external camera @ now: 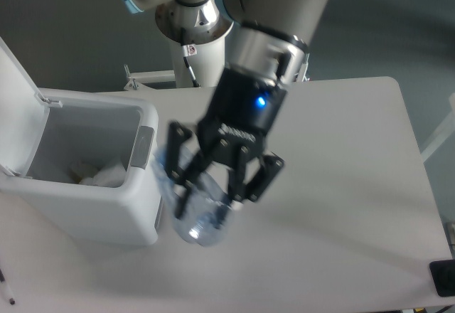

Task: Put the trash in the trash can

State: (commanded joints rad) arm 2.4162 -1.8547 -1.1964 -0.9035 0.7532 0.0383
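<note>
**Ana:** Camera view from above the table: what has the gripper (210,198) got?

**Ben:** Its black fingers (186,185) are clamped around the clear plastic water bottle (197,220). The bottle hangs tilted, its rounded bluish end low and toward the camera, the rest partly visible between the fingers and out past the left one.

**Ana:** Is the bottle on the table (341,185)?

**Ben:** It looks lifted off the white tabletop; the whole wrist sits large and close to the lens, with a blue light glowing on the black gripper housing.

**Ana:** And where is it against the trash can (135,217)?

**Ben:** Just beside the can's right wall, near the front right corner. It is not over the opening. One gripper finger reaches close to the grey latch (143,146) on the rim, though I cannot tell whether they touch.

**Ana:** The can itself?

**Ben:** White, rectangular, rounded corners, standing on the left side of the table. Its flip lid (18,107) is swung up and open on the left.

**Ana:** Anything inside?

**Ben:** Crumpled white paper-like trash (105,174) lies at the bottom, toward the right wall.

**Ana:** Anything else around?

**Ben:** The arm's base column (195,43) stands behind the table's far edge, and a dark object (444,277) sits at the table's lower right, cut off by the frame.
</note>
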